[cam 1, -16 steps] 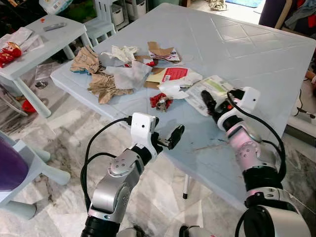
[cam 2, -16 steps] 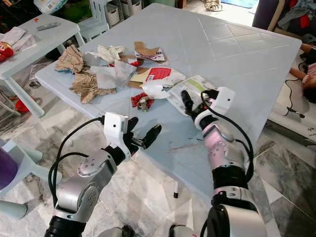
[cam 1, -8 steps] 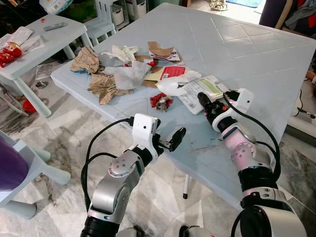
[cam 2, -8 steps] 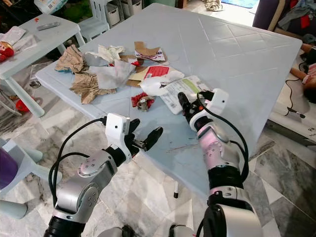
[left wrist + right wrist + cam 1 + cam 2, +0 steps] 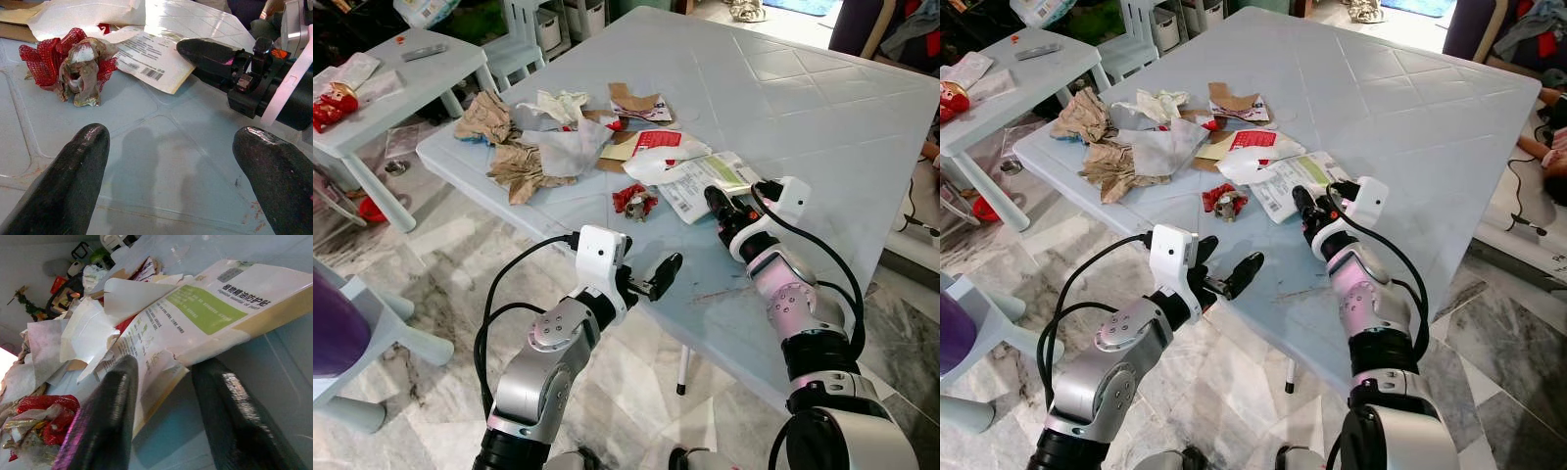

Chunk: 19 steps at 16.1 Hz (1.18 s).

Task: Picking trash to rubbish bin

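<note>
A large pale-blue plastic table (image 5: 822, 108) is set ahead of the robot; a heap of crumpled brown paper and white wrappers (image 5: 548, 137) is spread on its near-left part; a white printed packet w/ green label (image 5: 710, 179) lies to the right of the heap, touching it; a small red-and-silver crumpled wrapper (image 5: 633, 200) lies in front of the heap, apart from it, left of the packet. The right gripper (image 5: 716, 203) is placed at the packet's near edge, w/ the edge between its fingers in the wrist view; the left gripper (image 5: 658, 276) is held at the table's near edge, in front of the wrapper, well apart from it. A small white side table (image 5: 382, 93) stands to the far left, on the marble floor (image 5: 440, 284).
</note>
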### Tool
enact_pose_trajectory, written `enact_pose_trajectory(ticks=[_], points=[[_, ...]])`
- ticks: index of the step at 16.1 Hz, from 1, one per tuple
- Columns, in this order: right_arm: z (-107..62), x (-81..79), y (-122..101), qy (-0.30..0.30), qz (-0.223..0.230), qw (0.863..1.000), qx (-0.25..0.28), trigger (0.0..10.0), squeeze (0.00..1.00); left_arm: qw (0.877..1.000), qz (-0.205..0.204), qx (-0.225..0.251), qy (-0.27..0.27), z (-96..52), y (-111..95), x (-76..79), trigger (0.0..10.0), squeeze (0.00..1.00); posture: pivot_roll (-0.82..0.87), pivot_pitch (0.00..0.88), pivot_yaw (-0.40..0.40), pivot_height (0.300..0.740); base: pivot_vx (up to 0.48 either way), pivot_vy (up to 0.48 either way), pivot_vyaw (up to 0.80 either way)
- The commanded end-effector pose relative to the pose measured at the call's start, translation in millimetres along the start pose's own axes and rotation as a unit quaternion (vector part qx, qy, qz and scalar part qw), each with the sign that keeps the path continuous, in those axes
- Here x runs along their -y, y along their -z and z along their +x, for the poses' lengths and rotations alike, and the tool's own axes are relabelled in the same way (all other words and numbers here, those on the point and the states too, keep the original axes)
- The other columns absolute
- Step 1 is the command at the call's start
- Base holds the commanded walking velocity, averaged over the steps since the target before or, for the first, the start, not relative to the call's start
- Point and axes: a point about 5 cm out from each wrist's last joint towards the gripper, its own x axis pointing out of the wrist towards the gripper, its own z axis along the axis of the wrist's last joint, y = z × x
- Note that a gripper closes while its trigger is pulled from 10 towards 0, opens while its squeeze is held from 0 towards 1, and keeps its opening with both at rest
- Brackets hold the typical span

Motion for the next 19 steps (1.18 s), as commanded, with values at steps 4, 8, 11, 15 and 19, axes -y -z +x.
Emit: enact_pose_trajectory(ticks=[4, 8, 11, 15, 19], points=[[-5.1, 8.7, 18.8, 0.022, 0.013, 0.999, -0.036, 0.0, 0.00, 1.000, 0.003, -0.004, 0.005, -0.9, 0.4, 2.0, 10.0, 0.00, 0.01, 0.176, 0.026, 0.740, 0.000, 0.000, 0.00], [-8.9, 12.1, 16.1, 0.029, 0.006, 0.999, -0.029, 0.0, 0.00, 1.000, 0.003, -0.004, 0.003, -0.8, 1.1, 2.1, 10.0, 0.00, 0.00, 0.173, 0.025, 0.740, 0.000, 0.000, 0.00], [-12.2, 14.7, 11.8, 0.035, -0.004, 0.999, -0.022, 0.0, 0.00, 1.000, 0.003, -0.002, 0.000, -0.1, 0.8, 1.6, 10.0, 0.00, 0.00, 0.174, 0.026, 0.740, 0.000, 0.000, 0.00], [-17.5, 20.1, 7.7, 0.050, -0.024, 0.998, -0.013, 0.0, 0.00, 1.000, 0.005, 0.004, -0.012, 1.4, -1.2, -1.3, 10.0, 0.00, -0.01, 0.174, 0.026, 0.740, 0.000, 0.000, 0.00], [-34.3, 21.6, -18.6, 0.064, -0.145, 0.987, 0.038, 0.0, 0.00, 0.997, 0.037, 0.018, -0.060, 0.6, -6.8, -14.7, 10.0, 0.00, -0.01, 0.175, 0.029, 0.740, 0.000, 0.000, 0.00]])
